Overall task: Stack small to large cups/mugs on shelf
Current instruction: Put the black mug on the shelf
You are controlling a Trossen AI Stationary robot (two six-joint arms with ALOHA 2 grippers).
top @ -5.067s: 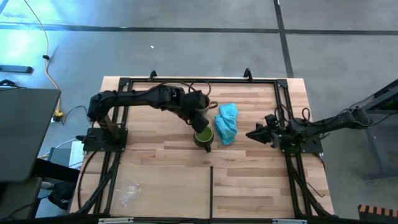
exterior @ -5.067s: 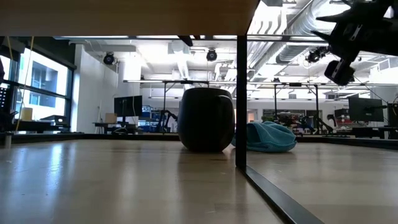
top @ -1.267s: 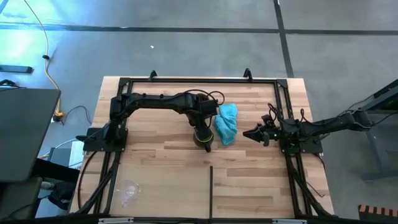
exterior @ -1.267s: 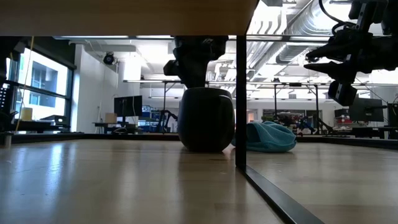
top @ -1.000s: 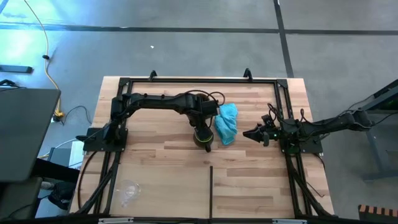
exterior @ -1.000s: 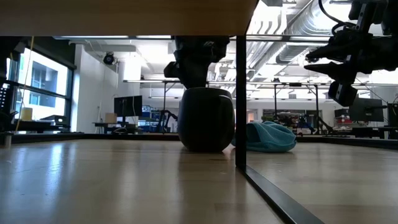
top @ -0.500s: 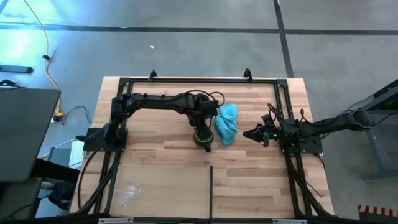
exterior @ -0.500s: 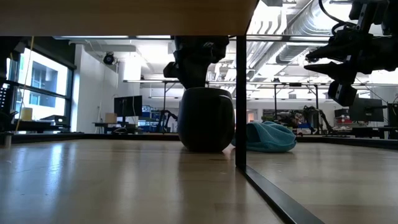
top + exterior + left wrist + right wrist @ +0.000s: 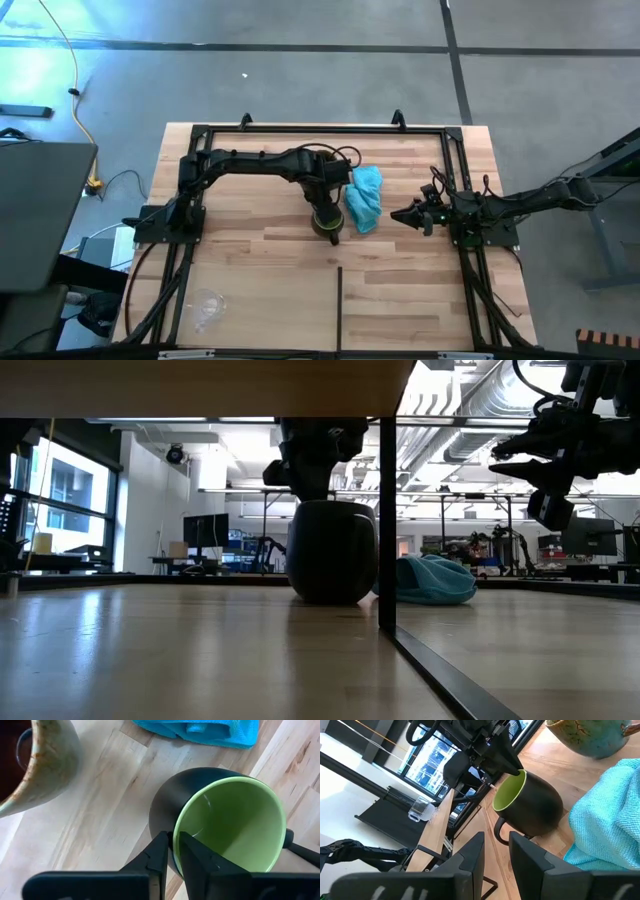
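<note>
This is a robotics lab or workshop in a large open industrial room. Seen from above, a pale wooden tabletop with a black metal frame bolted along its edges stands on a bare grey concrete floor crossed by dark seams, with a yellow cable trailing over it. Two dark robot arms are mounted on the frame. Looking level across the tabletop, the room behind has exposed silver ducts and pipes under a white ceiling, tall windows, computer monitors on desks, and more black stands and robot rigs farther back.
</note>
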